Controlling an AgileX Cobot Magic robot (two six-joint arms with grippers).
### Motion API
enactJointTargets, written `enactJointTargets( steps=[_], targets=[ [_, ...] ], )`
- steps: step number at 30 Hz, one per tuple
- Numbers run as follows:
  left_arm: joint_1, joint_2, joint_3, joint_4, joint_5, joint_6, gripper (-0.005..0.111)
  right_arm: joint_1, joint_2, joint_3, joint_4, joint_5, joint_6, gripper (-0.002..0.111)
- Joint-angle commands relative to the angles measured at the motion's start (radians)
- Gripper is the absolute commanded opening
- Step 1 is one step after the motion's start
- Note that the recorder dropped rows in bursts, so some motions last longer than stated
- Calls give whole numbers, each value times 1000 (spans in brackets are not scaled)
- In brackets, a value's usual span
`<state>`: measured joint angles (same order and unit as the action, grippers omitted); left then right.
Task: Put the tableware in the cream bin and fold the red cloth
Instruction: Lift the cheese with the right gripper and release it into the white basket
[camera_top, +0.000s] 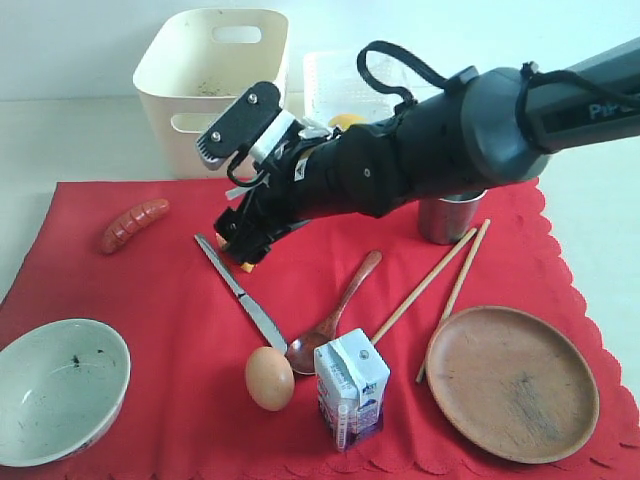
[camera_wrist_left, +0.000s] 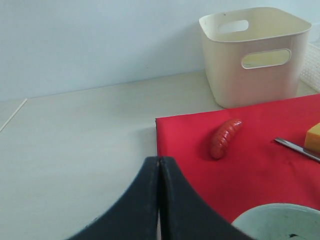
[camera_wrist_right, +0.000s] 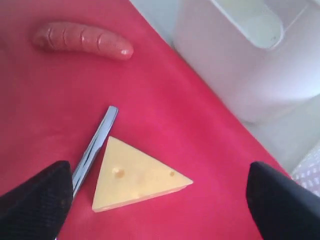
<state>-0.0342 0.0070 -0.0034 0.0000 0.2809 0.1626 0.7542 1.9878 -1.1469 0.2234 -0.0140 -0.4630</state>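
Observation:
The red cloth (camera_top: 150, 290) covers the table. On it lie the speckled bowl (camera_top: 58, 388), the knife (camera_top: 240, 293), the wooden spoon (camera_top: 335, 320), the chopsticks (camera_top: 430, 285) and the brown plate (camera_top: 512, 382). The steel cup (camera_top: 447, 218) stands behind the right arm. At the back is the cream bin (camera_top: 215, 85). My right gripper (camera_wrist_right: 160, 200) reaches across the middle and hangs open just above a cheese wedge (camera_wrist_right: 135, 177), one finger on each side, beside the knife's tip (camera_wrist_right: 97, 142). My left gripper (camera_wrist_left: 159, 165) is shut and empty over the cloth's left edge.
A sausage (camera_top: 134, 224) lies on the cloth at the left. An egg (camera_top: 269, 377) and a milk carton (camera_top: 351, 388) stand near the front. Beside the bin, a white perforated basket (camera_top: 335, 75) holds a lemon (camera_top: 346, 121).

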Motion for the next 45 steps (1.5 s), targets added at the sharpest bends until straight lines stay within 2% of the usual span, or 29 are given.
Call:
enactJointTargets(
  steps=[1, 7, 20, 25, 30, 42, 45],
  targets=[
    [2, -7, 3, 0, -6, -6, 0, -1, 64, -61, -7, -7, -8, 89],
    [2, -7, 3, 0, -6, -6, 0, -1, 137, -168, -7, 45, -6, 89],
    [2, -7, 3, 0, -6, -6, 0, -1, 204, -187, -11, 34, -8, 89],
    [2, -7, 3, 0, -6, -6, 0, -33, 229, -192, -15, 20, 32, 89],
    [2, -7, 3, 0, -6, -6, 0, -33, 282, -256, -15, 64, 45, 88],
    [2, -7, 3, 0, -6, -6, 0, -33, 291, -268, -15, 133, 45, 76],
    [2, -7, 3, 0, -6, -6, 0, -33, 291, -268, -15, 135, 45, 70]
  ],
)
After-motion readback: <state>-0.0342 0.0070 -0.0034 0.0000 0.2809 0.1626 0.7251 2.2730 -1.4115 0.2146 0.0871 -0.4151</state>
